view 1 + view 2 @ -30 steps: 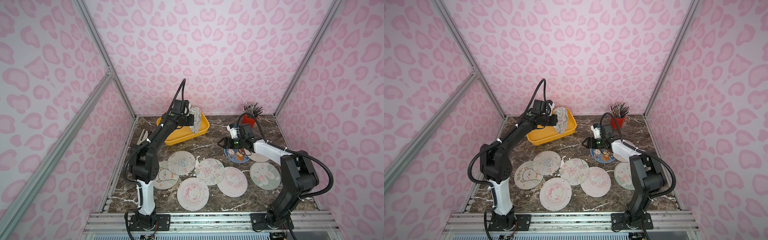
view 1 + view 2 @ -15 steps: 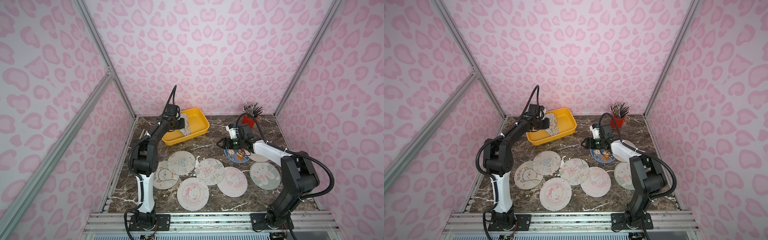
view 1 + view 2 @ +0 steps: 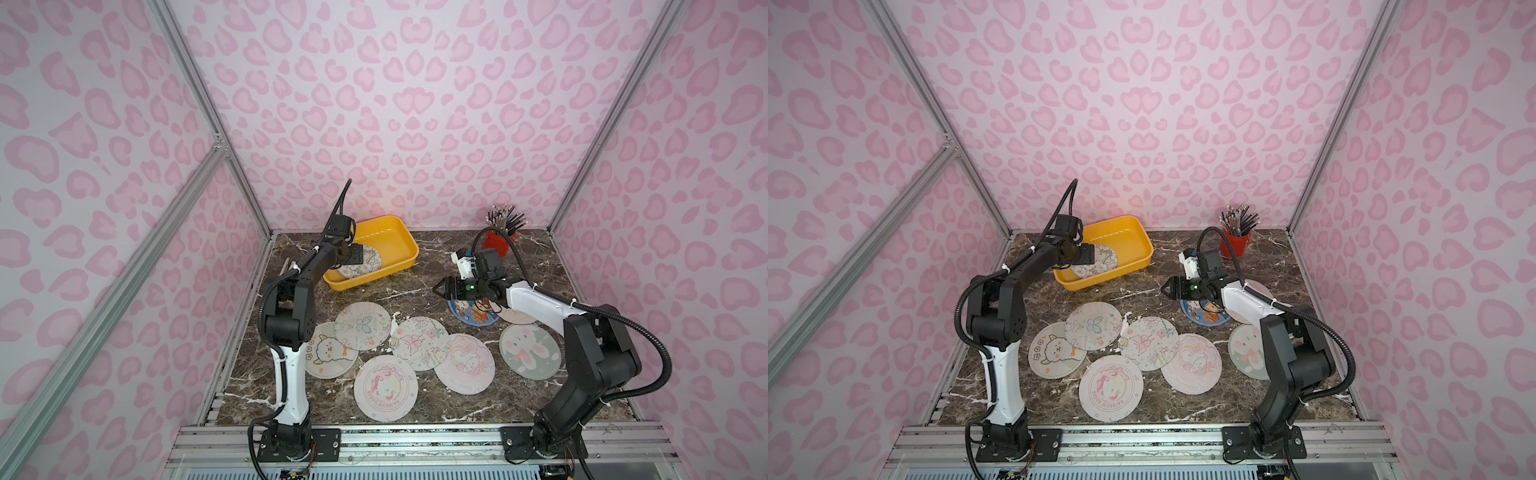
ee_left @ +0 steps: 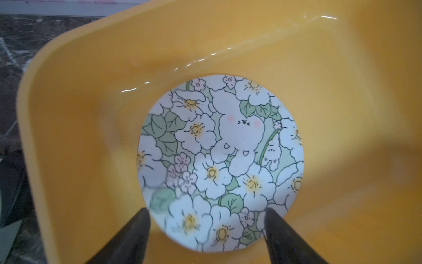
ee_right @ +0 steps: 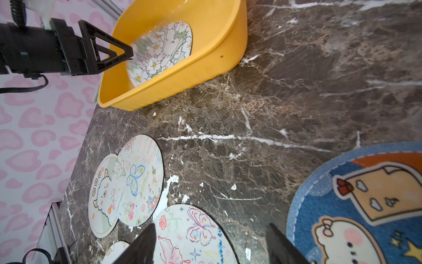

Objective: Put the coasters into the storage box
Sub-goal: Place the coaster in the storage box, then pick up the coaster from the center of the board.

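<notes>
Faintly, one coaster (image 3: pixel 386 388) reads "RAINBOW HORSE"; left fingers (image 4: pixel 134 230) and right fingers (image 5: pixel 141 244) both stand apart.

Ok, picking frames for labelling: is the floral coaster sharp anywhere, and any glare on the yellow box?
Left wrist view: floral coaster mostly sharp, glare streaks on the yellow box. Right wrist view: its edge by the left tool is smeared.

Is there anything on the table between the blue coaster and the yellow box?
Nothing visible. Only bare table lies between the blue coaster and the yellow box. The left hand hangs open over the flowered coaster inside the box, at one end.
</notes>
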`<state>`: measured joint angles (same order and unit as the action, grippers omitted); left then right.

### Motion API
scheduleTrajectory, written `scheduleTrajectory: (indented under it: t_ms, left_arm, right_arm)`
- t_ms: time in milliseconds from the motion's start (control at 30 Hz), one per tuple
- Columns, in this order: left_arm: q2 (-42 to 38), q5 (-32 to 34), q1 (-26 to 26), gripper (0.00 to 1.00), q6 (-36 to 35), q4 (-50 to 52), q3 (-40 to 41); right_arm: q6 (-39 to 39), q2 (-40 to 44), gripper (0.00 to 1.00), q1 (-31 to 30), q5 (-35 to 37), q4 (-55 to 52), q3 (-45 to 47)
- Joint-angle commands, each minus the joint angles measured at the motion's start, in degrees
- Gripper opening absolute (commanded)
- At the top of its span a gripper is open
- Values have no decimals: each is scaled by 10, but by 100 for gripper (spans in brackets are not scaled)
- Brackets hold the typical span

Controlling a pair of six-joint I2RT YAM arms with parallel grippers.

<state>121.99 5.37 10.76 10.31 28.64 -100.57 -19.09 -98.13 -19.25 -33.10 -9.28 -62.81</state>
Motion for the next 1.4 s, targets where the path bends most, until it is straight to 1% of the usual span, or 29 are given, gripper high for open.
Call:
scheduleTrajectory:
  t_ms: [0, 100, 200, 333, 600, 700, 900, 1033, 1200, 1367]
  left_arm:
    - [-23, 21, 0, 91, -1, -9, 11]
    - [-45, 4, 5, 94, 11, -9, 28]
    - [-76, -23, 15, 95, 37, -11, 60]
    - [-125, -54, 42, 95, 79, -4, 117]
    - [-234, -82, 123, 90, 152, 23, 261]
    - [-270, -82, 158, 89, 170, 36, 304]
    - [-329, -88, 209, 86, 219, 45, 385]
    - [-340, -92, 248, 84, 246, 36, 423]
    - [-323, -102, 281, 80, 273, 4, 453]
    - [-294, -100, 290, 75, 281, -32, 455]
  right_arm:
    - [-4, 2, 76, -2, 12, -9, 7]
    - [-4, 3, 76, -3, 16, -15, 11]
    - [-4, 7, 76, -4, 22, -21, 17]
    - [-1, 14, 76, -6, 27, -33, 33]
    - [-1, 55, 76, -23, 30, -48, 100]
    - [-10, 68, 76, -35, 32, -43, 127]
    - [-29, 79, 76, -57, 36, -28, 161]
    - [-31, 77, 76, -64, 41, -24, 168]
    - [-33, 73, 75, -69, 44, -22, 166]
    - [-33, 70, 75, -69, 49, -19, 167]
